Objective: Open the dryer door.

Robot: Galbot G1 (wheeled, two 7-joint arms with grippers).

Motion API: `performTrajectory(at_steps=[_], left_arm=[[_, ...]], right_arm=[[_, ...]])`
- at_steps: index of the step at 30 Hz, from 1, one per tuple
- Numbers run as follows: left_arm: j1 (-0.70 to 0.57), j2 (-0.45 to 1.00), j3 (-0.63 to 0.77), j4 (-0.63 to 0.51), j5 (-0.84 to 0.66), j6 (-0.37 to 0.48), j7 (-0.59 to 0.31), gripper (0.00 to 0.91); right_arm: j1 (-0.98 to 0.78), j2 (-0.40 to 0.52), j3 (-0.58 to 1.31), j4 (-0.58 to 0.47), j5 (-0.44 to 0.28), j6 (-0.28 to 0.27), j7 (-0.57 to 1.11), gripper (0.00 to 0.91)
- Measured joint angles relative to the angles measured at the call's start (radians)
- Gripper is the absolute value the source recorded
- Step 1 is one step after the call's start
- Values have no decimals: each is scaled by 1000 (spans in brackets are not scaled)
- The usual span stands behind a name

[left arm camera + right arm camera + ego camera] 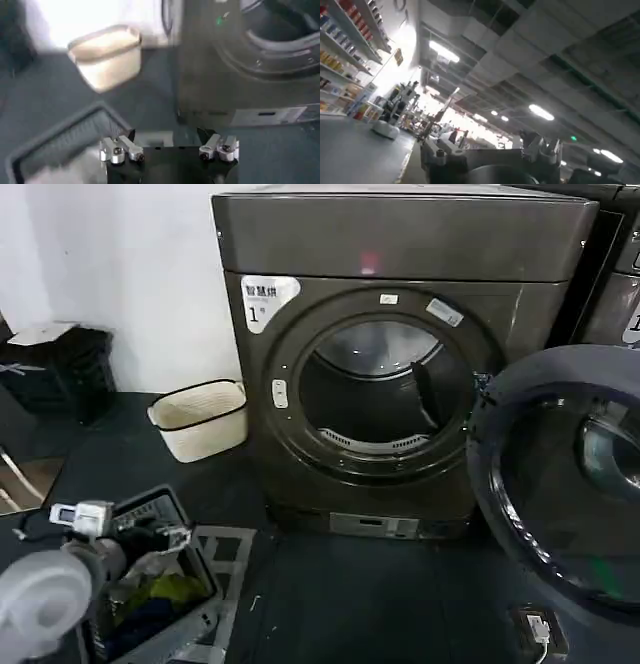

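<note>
The dryer point(400, 244), a dark grey-bronze box with a white "1" sticker point(265, 299), faces me, and its round opening point(385, 389) shows the drum inside. The dryer door point(560, 484) stands swung wide out to the right, its dark inner side and glass towards me. My left gripper point(125, 526) is low at the left over a crate, well away from the door. In the left wrist view the left gripper point(167, 135) is open and holds nothing, with the dryer's base point(235, 95) ahead of it. My right gripper point(490, 150) points up at a ceiling, fingers apart, nothing between them.
A white basket point(200, 416) point(107, 55) stands on the dark floor left of the dryer. A dark crate point(150, 594) with clothes lies under my left arm. A neighbouring machine point(615, 274) sits at the far right. A small plug-like object point(540, 629) lies below the door.
</note>
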Motion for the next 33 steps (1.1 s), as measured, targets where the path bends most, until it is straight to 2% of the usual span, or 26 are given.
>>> performTrajectory(at_steps=[9,12,16,20,33], left_arm=[[-31,68,13,83,-443,-1,-304,907],[-30,83,24,115,-543,-1,-361,907],[-35,98,14,169,-639,-1,-402,907],[-45,102,3,219,-708,-1,-422,907],[-57,102,10,290,-747,-1,-430,907]], right_arm=[[-15,-4,26,-25,50,40,-33,907],[-15,-3,30,-29,55,43,-36,907],[-15,-2,39,-41,64,43,-35,907],[-14,-2,48,-53,66,66,-47,907],[-5,1,45,-72,60,67,-26,907]])
